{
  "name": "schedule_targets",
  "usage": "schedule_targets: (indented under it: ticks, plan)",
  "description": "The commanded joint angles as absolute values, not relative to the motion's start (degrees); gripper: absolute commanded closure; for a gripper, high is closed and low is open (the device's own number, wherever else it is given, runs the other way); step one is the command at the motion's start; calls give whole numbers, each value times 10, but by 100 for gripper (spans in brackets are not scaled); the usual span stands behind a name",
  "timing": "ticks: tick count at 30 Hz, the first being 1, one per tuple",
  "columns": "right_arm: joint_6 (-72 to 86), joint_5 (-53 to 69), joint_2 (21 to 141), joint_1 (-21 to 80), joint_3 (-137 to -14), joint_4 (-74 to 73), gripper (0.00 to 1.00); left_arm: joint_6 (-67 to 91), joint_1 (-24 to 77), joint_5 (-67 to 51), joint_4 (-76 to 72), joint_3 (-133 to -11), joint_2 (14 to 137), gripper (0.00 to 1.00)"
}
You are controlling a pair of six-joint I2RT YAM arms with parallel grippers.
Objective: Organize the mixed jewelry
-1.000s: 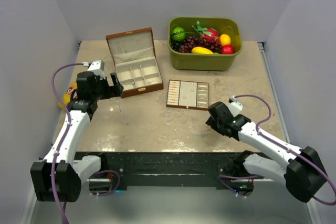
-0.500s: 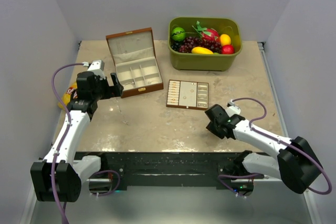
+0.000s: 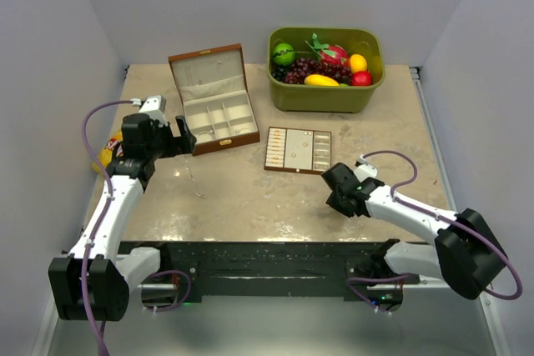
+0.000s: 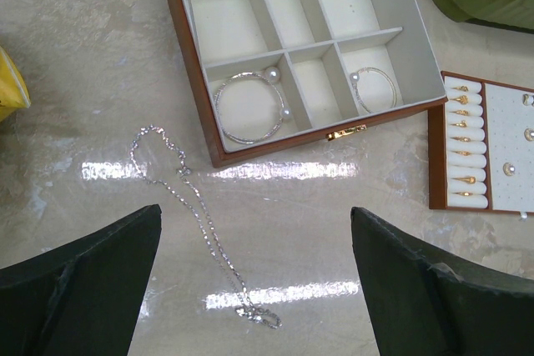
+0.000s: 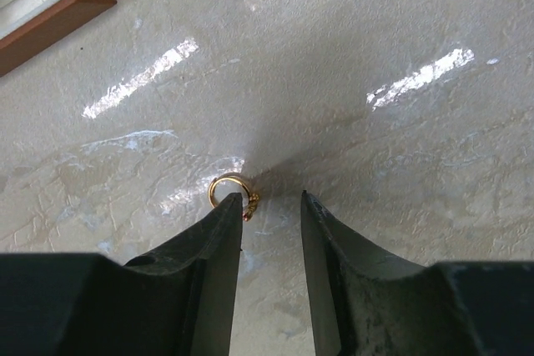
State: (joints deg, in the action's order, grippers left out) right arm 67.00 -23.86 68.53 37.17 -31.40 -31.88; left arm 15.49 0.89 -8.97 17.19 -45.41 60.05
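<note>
A small gold ring (image 5: 228, 189) lies on the marble table, touching the tip of my right gripper's (image 5: 271, 198) left finger rather than sitting between the jaws. Those jaws stand a narrow gap apart with only bare table between them. In the top view the right gripper (image 3: 338, 193) is just below the flat cream tray (image 3: 299, 150). A fine silver chain (image 4: 192, 223) trails across the table ahead of my wide-open left gripper (image 4: 254, 289). Two wire hoops (image 4: 250, 106) (image 4: 375, 89) with pearls rest in compartments of the wooden box (image 4: 275, 143).
The tray's (image 4: 435, 156) left column holds several gold rings. A green tub (image 3: 325, 68) of fruit stands at the back. The box lid (image 3: 207, 66) is raised. A yellow object (image 3: 107, 152) lies at the table's left edge.
The right gripper has shifted a little left toward the tray and its jaws have narrowed. The left arm has not moved.
</note>
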Motion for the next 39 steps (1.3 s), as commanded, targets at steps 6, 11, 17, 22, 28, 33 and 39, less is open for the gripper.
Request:
schedule_targets:
  ticks: [6, 11, 17, 22, 28, 33, 39]
  plan:
    - [670, -243, 726, 388, -352, -318, 62, 157, 10, -95, 151, -459, 598, 0]
    - [689, -243, 739, 398, -355, -319, 64, 157, 10, -95, 151, -458, 597, 0]
    - [703, -245, 746, 404, -355, -325, 72, 157, 10, -95, 152, -458, 595, 0]
    - [708, -252, 744, 405, -352, -330, 74, 157, 10, -95, 152, -459, 595, 0]
    - [707, -263, 744, 406, -351, -333, 80, 157, 9, -95, 152, -458, 596, 0]
    - [705, -257, 744, 406, -341, -318, 82, 157, 9, -96, 152, -458, 597, 0]
    - [689, -254, 758, 406, -339, -305, 91, 153, 10, -112, 150, -457, 598, 0]
